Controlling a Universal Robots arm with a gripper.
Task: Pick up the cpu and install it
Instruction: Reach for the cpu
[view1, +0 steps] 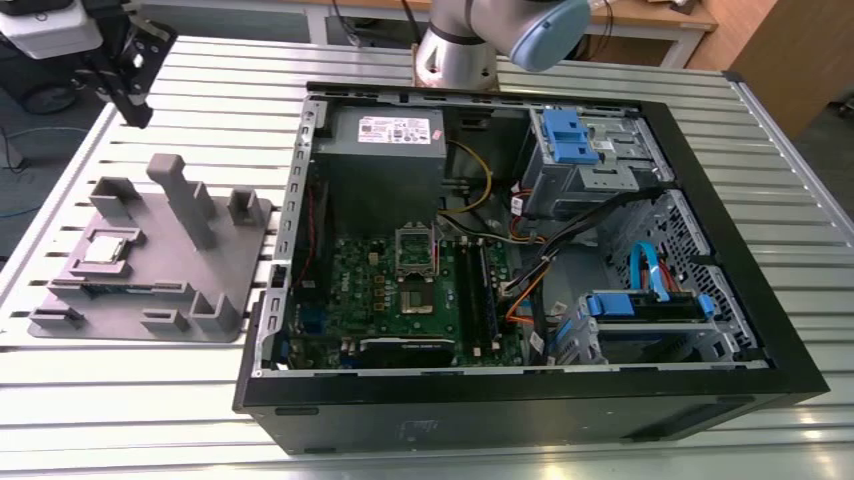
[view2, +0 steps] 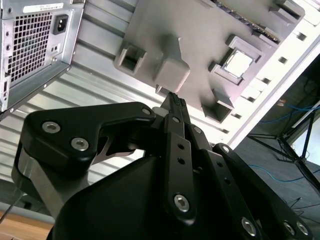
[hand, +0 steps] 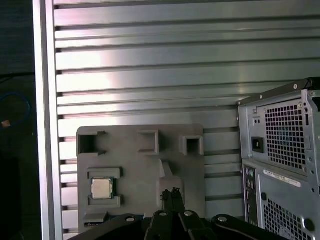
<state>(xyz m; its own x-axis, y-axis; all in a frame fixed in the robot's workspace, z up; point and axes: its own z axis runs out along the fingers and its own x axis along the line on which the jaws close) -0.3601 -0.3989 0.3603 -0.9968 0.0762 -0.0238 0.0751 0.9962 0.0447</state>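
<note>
The cpu (view1: 110, 247) lies flat, metal top up, in a recess of the grey tray (view1: 234, 262) at the left middle of the exterior view. Being square, it has no real long axis, and its edges run parallel to the recess walls. The tool (view1: 135, 115) hangs above the tray at upper left, fingertips together and empty. I judge the risk to be a finger catching a recess wall or the upright post (view1: 187, 205), tipping the chip or gripping it skew.
</note>
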